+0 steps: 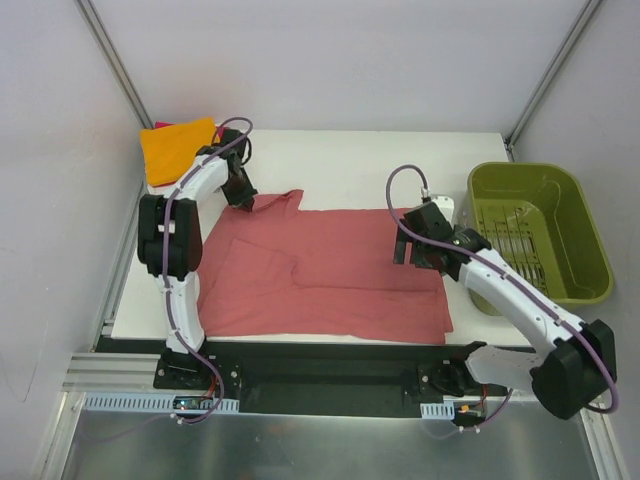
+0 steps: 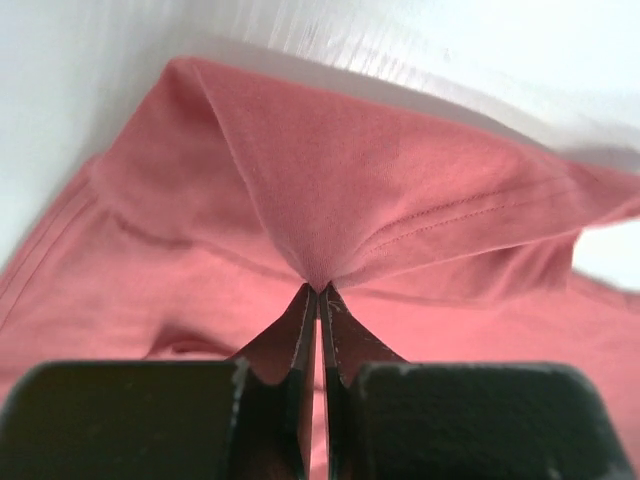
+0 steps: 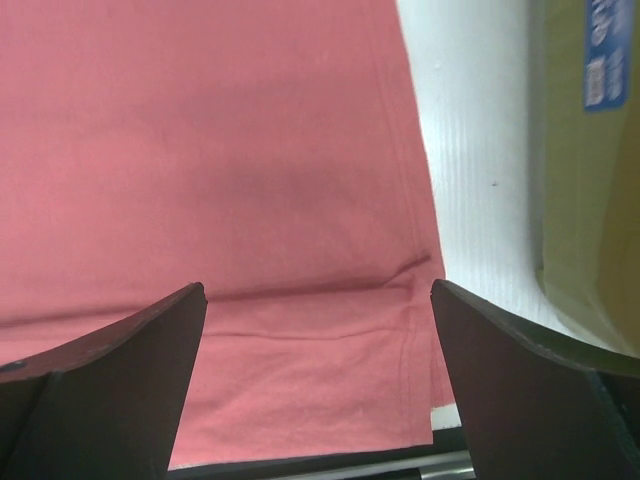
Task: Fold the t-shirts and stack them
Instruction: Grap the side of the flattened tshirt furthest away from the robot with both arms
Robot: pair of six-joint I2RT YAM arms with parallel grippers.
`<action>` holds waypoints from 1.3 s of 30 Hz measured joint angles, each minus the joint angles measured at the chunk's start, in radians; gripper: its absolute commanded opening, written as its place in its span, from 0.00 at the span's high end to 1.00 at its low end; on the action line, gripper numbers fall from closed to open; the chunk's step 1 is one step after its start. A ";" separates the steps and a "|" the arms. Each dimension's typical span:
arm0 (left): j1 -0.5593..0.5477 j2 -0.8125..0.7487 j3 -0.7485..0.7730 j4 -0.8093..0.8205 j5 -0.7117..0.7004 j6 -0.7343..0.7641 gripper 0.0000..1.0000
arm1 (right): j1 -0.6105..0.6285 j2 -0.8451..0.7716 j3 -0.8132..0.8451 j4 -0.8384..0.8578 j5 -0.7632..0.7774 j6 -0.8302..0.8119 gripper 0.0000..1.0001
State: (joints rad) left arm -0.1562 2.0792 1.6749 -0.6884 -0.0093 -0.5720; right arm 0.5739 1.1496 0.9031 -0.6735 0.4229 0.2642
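A large salmon-red t-shirt point(image 1: 330, 270) lies spread flat across the white table. My left gripper point(image 1: 243, 200) is at its far left corner and is shut on a pinch of the cloth; in the left wrist view the red fabric point(image 2: 380, 180) tents up from the closed tips of the left gripper point(image 2: 318, 290). My right gripper point(image 1: 412, 250) hovers open over the shirt's right side. In the right wrist view the right gripper point(image 3: 315, 290) has only flat cloth point(image 3: 250, 150) and the hem between its fingers. A folded orange t-shirt point(image 1: 175, 145) sits at the far left corner on a magenta one point(image 1: 165, 124).
An olive-green plastic basket point(image 1: 540, 240) stands on the table's right edge, close to the right arm; its wall point(image 3: 590, 180) shows in the right wrist view. Bare white table point(image 1: 350, 160) lies beyond the shirt. Frame posts rise at both back corners.
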 measured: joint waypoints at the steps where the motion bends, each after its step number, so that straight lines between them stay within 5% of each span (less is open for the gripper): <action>1: 0.000 -0.029 -0.018 -0.003 0.000 0.001 1.00 | -0.012 0.034 0.032 -0.003 0.006 0.000 0.00; 20: 0.000 -0.362 -0.314 -0.008 0.005 0.003 1.00 | -0.319 0.918 0.841 -0.001 -0.039 -0.060 0.02; 26: 0.000 -0.384 -0.332 -0.006 0.031 0.000 1.00 | -0.337 1.079 0.999 -0.025 -0.053 -0.066 0.12; 39: 0.000 -0.428 -0.363 -0.006 0.056 -0.014 1.00 | -0.377 1.154 1.009 -0.049 -0.097 -0.065 0.47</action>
State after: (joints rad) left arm -0.1562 1.6516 1.3117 -0.6949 0.0471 -0.5865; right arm 0.1974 2.3032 1.9121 -0.7227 0.3264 0.1993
